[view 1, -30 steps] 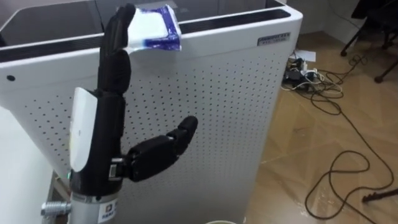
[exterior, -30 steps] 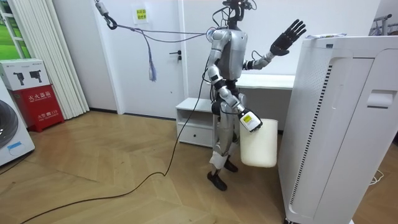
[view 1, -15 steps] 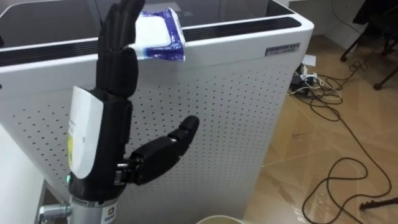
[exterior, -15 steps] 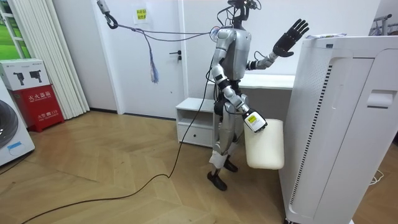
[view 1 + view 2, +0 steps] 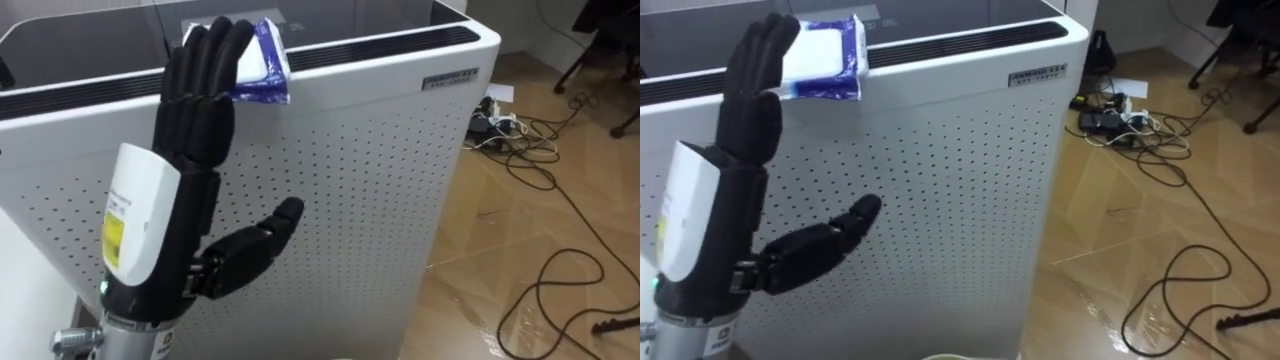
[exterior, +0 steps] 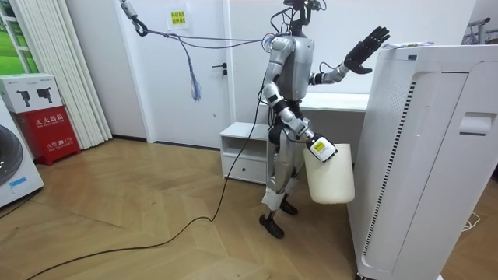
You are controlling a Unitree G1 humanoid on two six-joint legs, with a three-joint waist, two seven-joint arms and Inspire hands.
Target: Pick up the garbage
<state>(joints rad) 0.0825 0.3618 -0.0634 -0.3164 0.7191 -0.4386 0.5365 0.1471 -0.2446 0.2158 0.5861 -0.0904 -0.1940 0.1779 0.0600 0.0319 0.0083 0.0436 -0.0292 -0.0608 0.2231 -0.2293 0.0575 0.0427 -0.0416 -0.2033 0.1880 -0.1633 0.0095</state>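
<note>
Blue-white packet (image 5: pixel 264 58) — half hidden behind left hand (image 5: pixel 190 140).

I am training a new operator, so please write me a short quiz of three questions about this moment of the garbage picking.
1. True or false: the left hand is shut on the blue-and-white packet.
2. Where does the packet lie? A) on the floor B) on top of the white perforated unit C) in the white bin
3. Fill in: in the room view, the white bin is at the robot's ___ hand.
Key: 1 false, its fingers are straight. 2 B. 3 right hand.
</note>
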